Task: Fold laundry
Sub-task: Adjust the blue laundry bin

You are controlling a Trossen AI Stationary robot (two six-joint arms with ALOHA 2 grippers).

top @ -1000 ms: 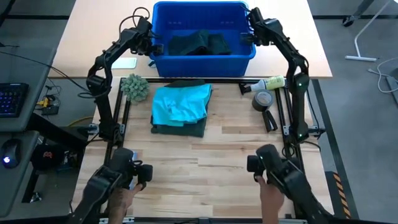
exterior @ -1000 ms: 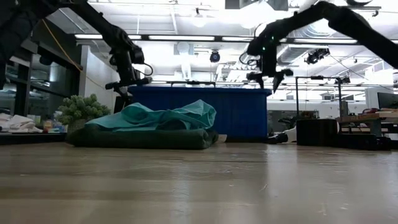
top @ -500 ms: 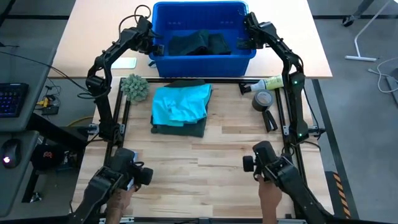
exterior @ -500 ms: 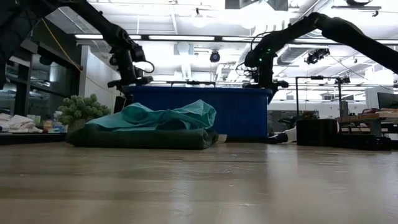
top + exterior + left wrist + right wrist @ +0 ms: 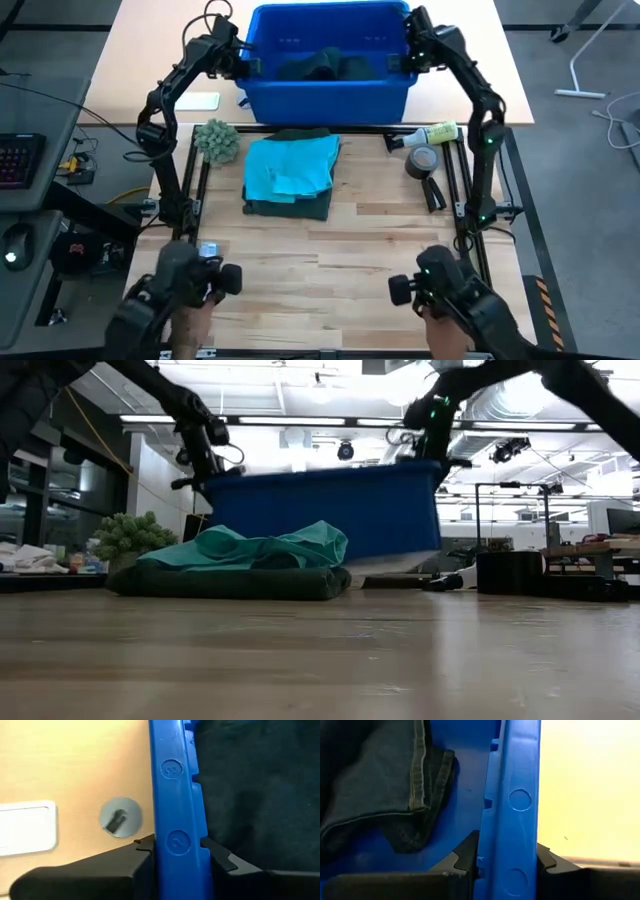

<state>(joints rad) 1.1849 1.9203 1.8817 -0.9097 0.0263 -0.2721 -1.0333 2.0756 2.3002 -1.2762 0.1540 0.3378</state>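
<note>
High view | left gripper (image 5: 243, 66) clamps bin (image 5: 325, 92) rim | right gripper (image 5: 408, 62) clamps opposite rim

Robotics lab, ceiling ducts (image 5: 500, 400) (open-plan), keyboard (image 5: 18, 160)

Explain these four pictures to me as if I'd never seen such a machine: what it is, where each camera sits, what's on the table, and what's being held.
This is a robot with two dark jointed arms at a wooden table. One picture looks straight down from above, one looks level across the table top, and two come from cameras on the arms' wrists.

The left end effector is clamped on the left rim of the blue bin; the right end effector is clamped on the right rim. In the level view the bin's near edge hangs above the table, so the arms appear to be lifting or tipping it. Dark clothes lie inside.

In front of the bin a turquoise shirt rests on a folded dark green garment. Beside them are a small green plant, a bottle and a tape roll.
</note>
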